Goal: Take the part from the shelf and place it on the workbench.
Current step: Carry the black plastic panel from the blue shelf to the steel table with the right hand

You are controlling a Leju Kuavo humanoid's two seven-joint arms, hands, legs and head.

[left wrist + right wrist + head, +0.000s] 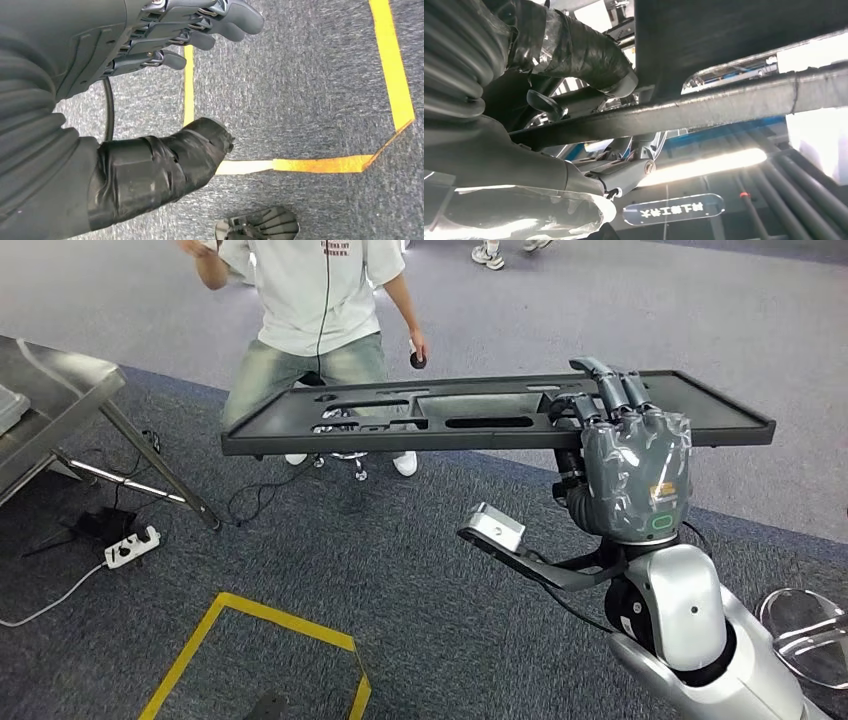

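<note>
The right robot hand (630, 455) holds a long, flat black part (420, 415) level above the grey carpet (400, 570), its dark fingers (600, 380) hooked over the near edge toward the part's right end. In the head view the palm's clear-wrapped back hides where the thumb sits; the right wrist view, looking up from beneath, shows the taped thumb (584, 52) pressed against the part's dark underside (724, 30). The part has several cut-outs, and through them bits of carpet and a chair base show. Its far left end overlaps a seated person (310, 330), whose head is cut off by the frame edge and who holds a small dark object (417, 360) too small to name.

The left robot hand (165, 75) hangs over the carpet with nothing in it, fingers slightly curled and apart from the taped thumb (200, 145), above yellow floor tape (395, 75).

At the left edge a metal bench (60, 390) is only partly in frame, with a white power strip (133, 546) and cables on the floor beneath it. A clear domed cover (810, 625) sits cut off at the right edge.
</note>
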